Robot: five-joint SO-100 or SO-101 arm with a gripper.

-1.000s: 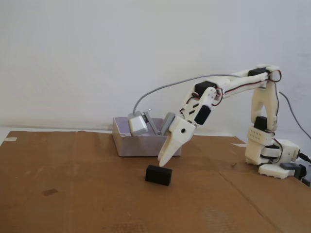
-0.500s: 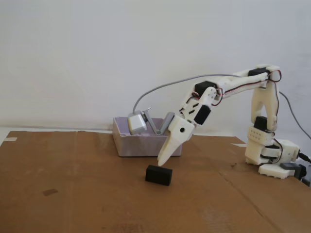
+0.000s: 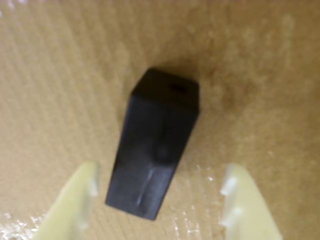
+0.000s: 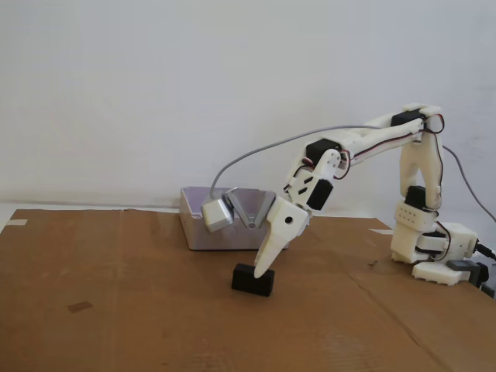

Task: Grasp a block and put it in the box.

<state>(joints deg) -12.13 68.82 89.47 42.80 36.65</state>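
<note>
Right now the small matte black rectangular block (image 3: 156,145) lies flat on the brown corrugated cardboard sheet (image 4: 116,310) that covers my table, out in front of the box and apart from it. On my wrist view it runs lengthwise up the picture, tilted a little, with a small slot in its far end face. I see the arm's pale two-finger gripper (image 3: 159,210) spread wide, one cream fingertip (image 3: 75,200) to the left of the block's near end and the other to the right, with bare cardboard showing on both sides, so nothing is clamped yet. On the fixed view the gripper (image 4: 262,273) points steeply down, its tip at the block's (image 4: 252,281) top right edge; I cannot tell whether it touches. Behind it sits the shallow pale lavender-grey plastic box (image 4: 203,232), near the cardboard's back edge. The silver-grey camera cuboid (image 4: 218,215) with its grey cable (image 4: 271,143) rides on the wrist in front of the box. The white arm's base (image 4: 434,248) stands at the right.
</note>
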